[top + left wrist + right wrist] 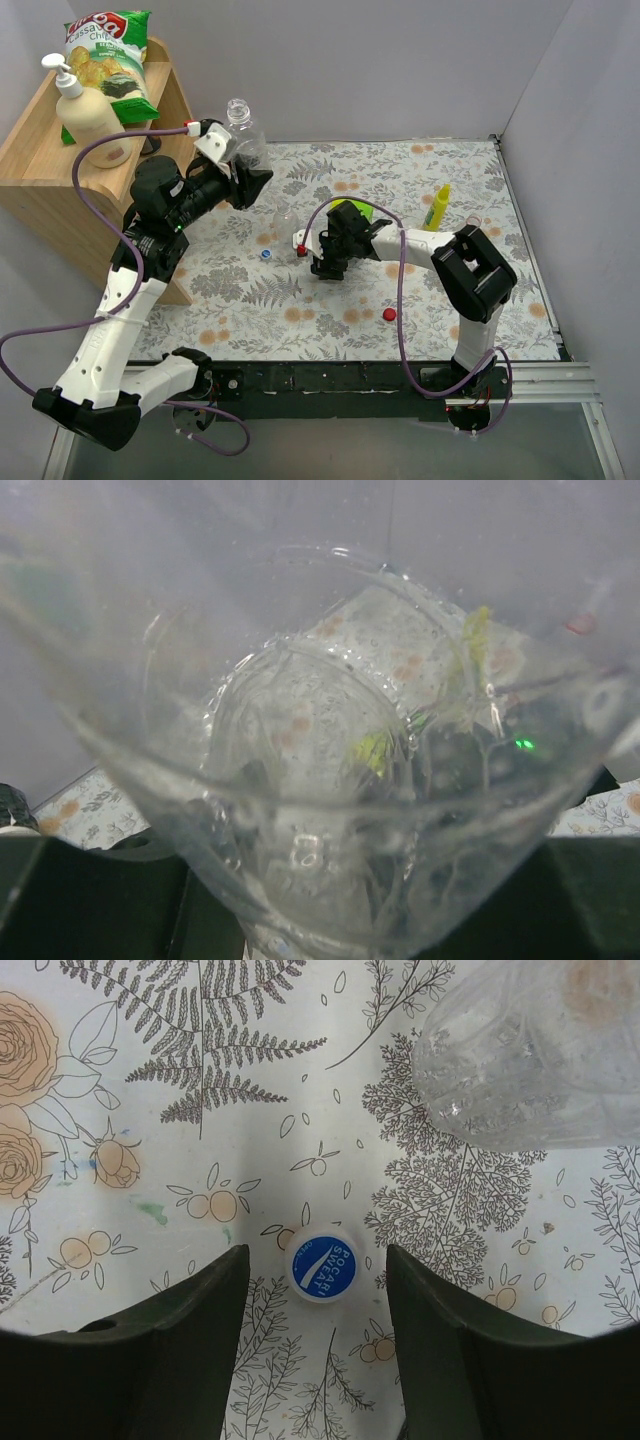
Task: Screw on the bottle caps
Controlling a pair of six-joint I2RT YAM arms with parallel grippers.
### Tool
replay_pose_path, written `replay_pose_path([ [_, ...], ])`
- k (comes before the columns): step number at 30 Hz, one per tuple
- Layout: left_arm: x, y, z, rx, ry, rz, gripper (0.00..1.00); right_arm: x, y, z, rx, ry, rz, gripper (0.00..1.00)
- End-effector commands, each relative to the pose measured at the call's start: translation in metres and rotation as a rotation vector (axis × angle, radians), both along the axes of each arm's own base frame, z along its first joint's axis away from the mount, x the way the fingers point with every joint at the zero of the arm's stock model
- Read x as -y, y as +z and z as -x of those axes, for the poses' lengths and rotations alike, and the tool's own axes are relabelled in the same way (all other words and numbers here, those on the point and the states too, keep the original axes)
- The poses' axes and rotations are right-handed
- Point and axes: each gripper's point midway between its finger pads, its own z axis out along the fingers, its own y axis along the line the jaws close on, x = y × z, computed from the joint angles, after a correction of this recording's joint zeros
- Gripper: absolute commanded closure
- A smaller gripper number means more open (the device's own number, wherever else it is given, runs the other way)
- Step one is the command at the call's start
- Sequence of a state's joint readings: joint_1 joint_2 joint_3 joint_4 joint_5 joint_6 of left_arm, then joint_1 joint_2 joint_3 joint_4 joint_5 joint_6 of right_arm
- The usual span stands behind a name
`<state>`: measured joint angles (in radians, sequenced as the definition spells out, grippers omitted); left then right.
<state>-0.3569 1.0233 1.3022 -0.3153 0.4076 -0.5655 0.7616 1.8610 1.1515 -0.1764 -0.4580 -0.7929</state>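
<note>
Bottle caps that I can make out number two: a blue cap (323, 1263) lying printed side up on the flowered table cover (150, 1110), and a red cap (389, 314) well apart from it, nearer my right base; a third I cannot find. My left wrist view is almost wholly blurred by the clear bottle (240, 125) pressed up against the lens, so my own fingers show only as dark corners along the bottom edge, and I cannot tell whether its neck carries a cap. From above, my left gripper (252, 168) is clamped on that bottle, holding it tilted in the air beside the wooden shelf (40, 150). A second clear bottle (530, 1050) is cut off by the upper right corner of my right wrist view; whether it stands or lies I cannot tell. My right gripper (316, 1249) hangs low with its jaws parted wider than the blue cap, which shows in the gap touching neither finger; it holds nothing
</note>
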Motion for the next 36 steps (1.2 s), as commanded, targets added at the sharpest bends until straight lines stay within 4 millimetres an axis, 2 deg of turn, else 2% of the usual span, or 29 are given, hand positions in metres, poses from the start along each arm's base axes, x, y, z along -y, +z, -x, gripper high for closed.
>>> replay_pose_path([
  [1,0.0,0.002,0.006,-0.002,-0.015,0.011,0.6,-0.006,0.0,-0.007,0.036,0.0,-0.011,0.38],
  [6,0.002,0.001,0.012,-0.006,-0.039,0.015,0.61,-0.005,-0.007,-0.006,0.015,-0.014,0.008,0.44],
  [13,0.004,-0.004,0.014,-0.016,-0.053,0.015,0.61,-0.006,-0.012,-0.008,0.008,-0.005,0.03,0.47],
  [20,0.004,-0.009,0.014,-0.019,-0.053,0.011,0.61,-0.004,-0.01,-0.005,0.004,0.021,0.04,0.61],
  [23,0.004,-0.012,0.015,-0.017,-0.062,0.003,0.61,0.003,-0.004,0.004,-0.002,0.038,0.048,0.67],
  [25,0.006,-0.021,0.017,-0.016,-0.084,-0.021,0.62,0.004,0.016,0.011,-0.006,0.058,0.023,0.7],
  [26,0.01,-0.026,0.021,-0.015,-0.119,-0.034,0.64,0.008,0.024,0.022,-0.044,0.071,0.024,0.73],
  [27,0.012,-0.039,0.022,-0.028,-0.141,-0.053,0.65,0.007,0.049,0.025,-0.034,0.072,-0.006,0.74],
  [28,0.013,-0.044,0.026,-0.005,-0.164,-0.081,0.66,0.009,0.061,0.031,-0.053,0.066,-0.02,0.75],
  [29,0.017,-0.05,0.032,-0.009,-0.204,-0.088,0.67,0.016,0.07,0.045,-0.104,0.073,-0.012,0.76],
  [30,0.018,-0.063,0.034,-0.028,-0.221,-0.099,0.69,0.019,0.096,0.051,-0.086,0.076,-0.046,0.77],
  [32,0.022,-0.072,0.045,-0.021,-0.281,-0.117,0.69,0.026,0.125,0.065,-0.116,0.059,-0.072,0.79],
  [35,0.028,-0.094,0.063,-0.007,-0.382,-0.15,0.7,0.039,0.194,0.077,-0.024,0.021,-0.174,0.81],
  [36,0.028,-0.099,0.069,0.001,-0.409,-0.159,0.71,0.045,0.205,0.08,-0.015,0.006,-0.177,0.8],
])
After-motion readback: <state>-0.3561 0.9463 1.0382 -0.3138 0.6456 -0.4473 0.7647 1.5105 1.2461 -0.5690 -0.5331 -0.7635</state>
